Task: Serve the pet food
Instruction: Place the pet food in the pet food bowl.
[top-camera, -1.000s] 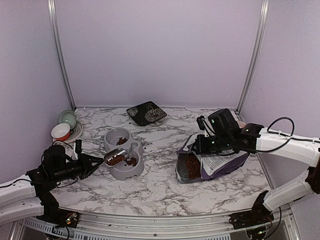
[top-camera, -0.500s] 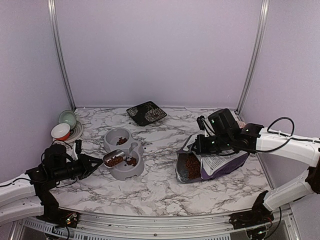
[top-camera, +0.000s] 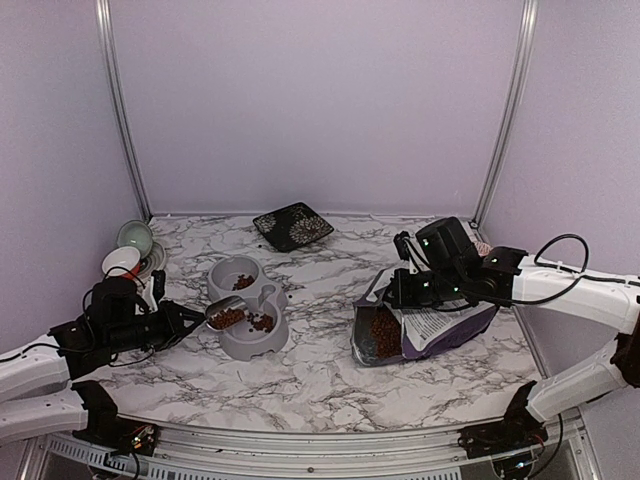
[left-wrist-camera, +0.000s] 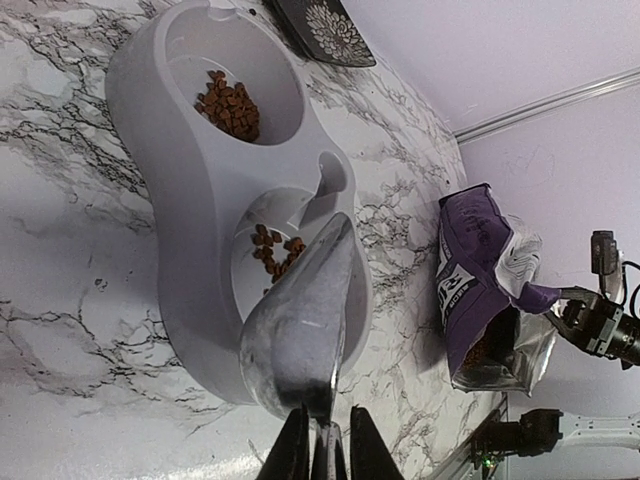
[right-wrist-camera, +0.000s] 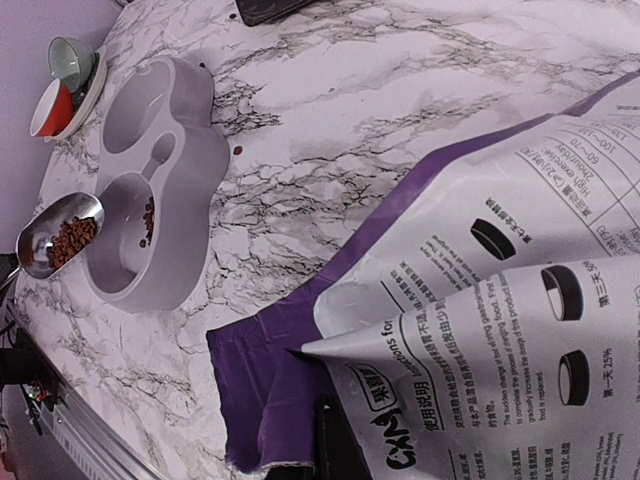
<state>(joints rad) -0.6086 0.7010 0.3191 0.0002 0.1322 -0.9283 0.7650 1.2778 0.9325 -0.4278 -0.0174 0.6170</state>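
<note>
The grey double bowl (top-camera: 222, 290) stands left of centre, with a little pet food (left-wrist-camera: 228, 105) in its far cup and some in the near cup (left-wrist-camera: 275, 255). My left gripper (top-camera: 192, 320) is shut on the handle of the shiny metal scoop (top-camera: 224, 315). It holds the scoop level over the bowl's near-left rim, with kibble (right-wrist-camera: 72, 238) in it. The purple-and-white bag (top-camera: 440, 328) lies on the right with its mouth open, showing kibble (top-camera: 380, 333). My right gripper (top-camera: 400, 290) is shut on the bag's top rim (right-wrist-camera: 330, 370) and holds it open.
A dark patterned plate (top-camera: 293, 225) lies at the back centre. A green bowl (top-camera: 134, 237) and an orange bowl (top-camera: 122, 262) sit stacked on saucers at the far left, close to my left arm. A few stray pellets lie beside the double bowl.
My left wrist has turned slightly, and the loaded scoop has shifted a little with it. The right arm and the bag have not moved.
</note>
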